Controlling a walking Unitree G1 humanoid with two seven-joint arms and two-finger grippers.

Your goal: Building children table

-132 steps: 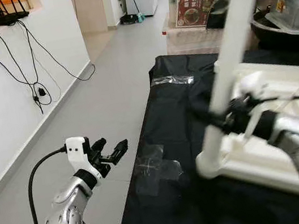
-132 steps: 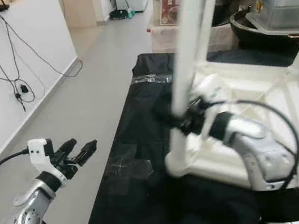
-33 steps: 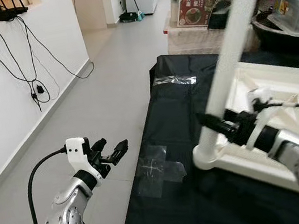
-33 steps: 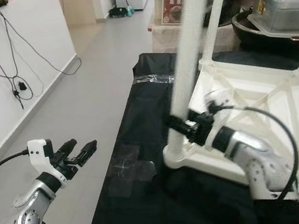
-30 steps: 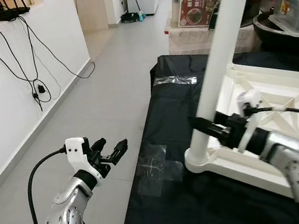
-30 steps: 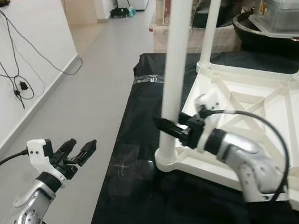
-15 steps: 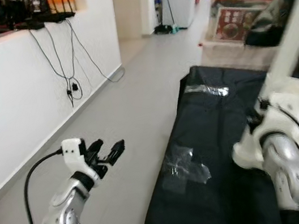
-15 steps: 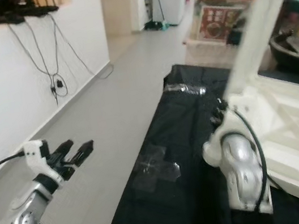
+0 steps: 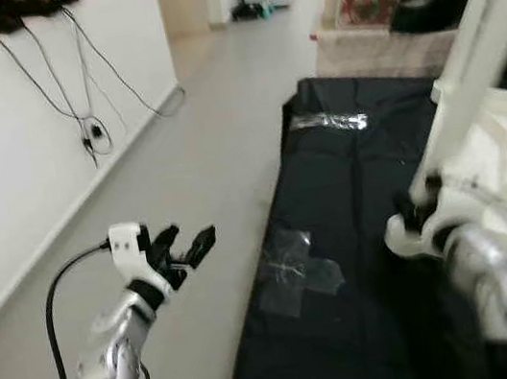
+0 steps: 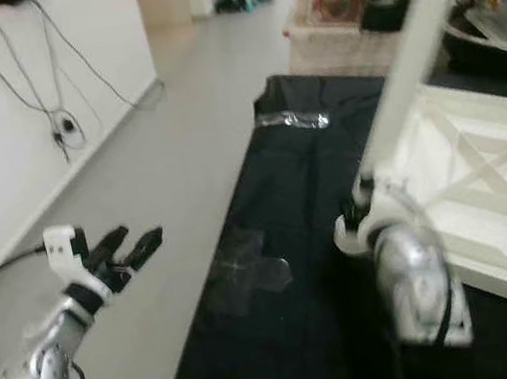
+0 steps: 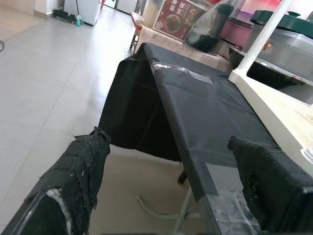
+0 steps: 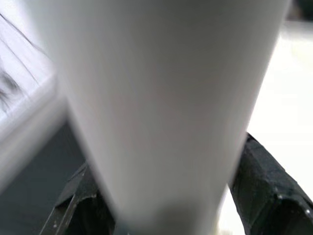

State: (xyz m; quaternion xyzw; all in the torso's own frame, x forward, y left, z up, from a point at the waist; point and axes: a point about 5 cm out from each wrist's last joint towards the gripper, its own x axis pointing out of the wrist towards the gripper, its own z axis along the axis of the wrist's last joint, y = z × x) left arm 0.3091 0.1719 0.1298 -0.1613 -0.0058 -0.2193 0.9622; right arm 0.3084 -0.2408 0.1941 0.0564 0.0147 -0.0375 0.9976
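A lived-in home: pale grey tiled floor (image 9: 198, 150) runs toward 12 o'clock, power cables (image 9: 83, 101) dangle down the white wall at 10, stacked plastic storage boxes (image 11: 171, 22) crowd behind a black-covered worktop (image 9: 337, 224).

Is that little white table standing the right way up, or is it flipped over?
Flipped over. The white table lies top-down on the black cloth, its ribbed underside facing up and a leg pointing upward, gripped by the right gripper.

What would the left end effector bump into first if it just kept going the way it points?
Probably the black-covered table: the open left end effector points at its near edge, over bare floor. Depth is hard to judge.
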